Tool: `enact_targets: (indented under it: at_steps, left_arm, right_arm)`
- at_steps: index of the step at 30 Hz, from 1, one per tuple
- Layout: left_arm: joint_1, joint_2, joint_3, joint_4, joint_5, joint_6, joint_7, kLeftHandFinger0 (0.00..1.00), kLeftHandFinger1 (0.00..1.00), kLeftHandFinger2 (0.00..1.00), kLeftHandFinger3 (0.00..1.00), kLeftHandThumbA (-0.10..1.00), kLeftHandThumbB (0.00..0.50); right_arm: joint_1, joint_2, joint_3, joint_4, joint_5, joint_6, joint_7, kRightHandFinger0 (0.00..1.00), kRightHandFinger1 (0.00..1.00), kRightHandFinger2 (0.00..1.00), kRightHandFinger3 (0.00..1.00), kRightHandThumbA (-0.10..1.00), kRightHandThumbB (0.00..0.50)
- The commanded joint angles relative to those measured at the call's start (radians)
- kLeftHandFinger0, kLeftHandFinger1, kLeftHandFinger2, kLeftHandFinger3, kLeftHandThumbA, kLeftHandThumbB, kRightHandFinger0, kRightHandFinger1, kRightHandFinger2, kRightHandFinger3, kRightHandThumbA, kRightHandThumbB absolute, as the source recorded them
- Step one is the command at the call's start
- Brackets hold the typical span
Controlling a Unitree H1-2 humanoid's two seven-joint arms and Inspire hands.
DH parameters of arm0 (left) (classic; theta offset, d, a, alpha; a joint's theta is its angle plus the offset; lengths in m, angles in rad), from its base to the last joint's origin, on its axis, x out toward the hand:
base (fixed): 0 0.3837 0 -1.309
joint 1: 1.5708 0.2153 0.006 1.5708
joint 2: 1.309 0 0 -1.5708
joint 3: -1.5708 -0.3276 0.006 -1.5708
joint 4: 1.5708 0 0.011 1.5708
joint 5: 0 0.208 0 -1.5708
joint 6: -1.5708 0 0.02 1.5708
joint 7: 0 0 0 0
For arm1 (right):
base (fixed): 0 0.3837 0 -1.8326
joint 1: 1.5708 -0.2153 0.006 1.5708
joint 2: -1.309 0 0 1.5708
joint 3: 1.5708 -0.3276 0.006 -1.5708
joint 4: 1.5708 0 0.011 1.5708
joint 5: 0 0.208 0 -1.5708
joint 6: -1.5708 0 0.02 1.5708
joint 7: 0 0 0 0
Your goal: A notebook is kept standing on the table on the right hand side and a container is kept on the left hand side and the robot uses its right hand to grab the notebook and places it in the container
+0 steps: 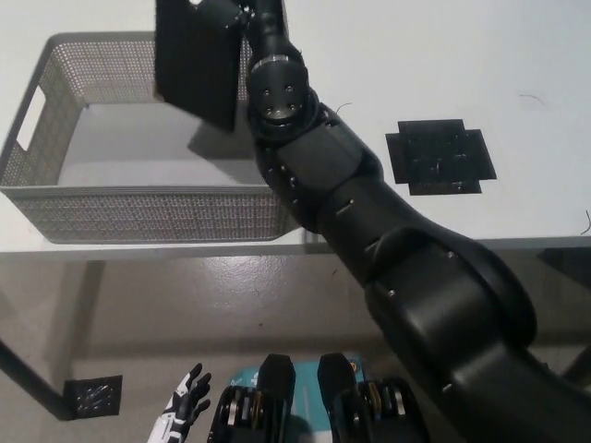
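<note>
The black right hand at the top of the view is clasped on a black notebook, holding it by its upper edge. The notebook hangs in the air, slightly tilted, above the right part of a grey mesh container. The container sits on the left of a white table. The white left hand rests low at the bottom left, fingers spread.
</note>
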Motion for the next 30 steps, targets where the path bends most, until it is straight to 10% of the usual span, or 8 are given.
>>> enact_targets:
  at_steps: [1,14,30]
  left_arm:
    - [0.007,0.003,-0.008,-0.022,0.025,-0.04,0.001,1.0,1.0,1.0,1.0,1.0,0.265]
    - [-0.001,0.002,-0.013,-0.005,0.022,-0.047,-0.007,1.0,1.0,1.0,1.0,1.0,0.287]
    - [0.085,0.007,-0.004,-0.024,0.005,-0.04,-0.012,1.0,1.0,1.0,1.0,1.0,0.252]
  right_arm:
    - [-0.046,-0.019,0.036,-0.038,-0.055,-0.061,0.103,1.0,1.0,1.0,1.0,0.91,0.461]
    - [-0.012,-0.082,0.053,-0.109,-0.078,-0.075,0.167,1.0,1.0,1.0,1.0,1.0,0.495]
    - [0.762,-0.332,-0.096,-1.708,0.044,0.139,0.262,1.0,1.0,1.0,1.0,1.0,0.42]
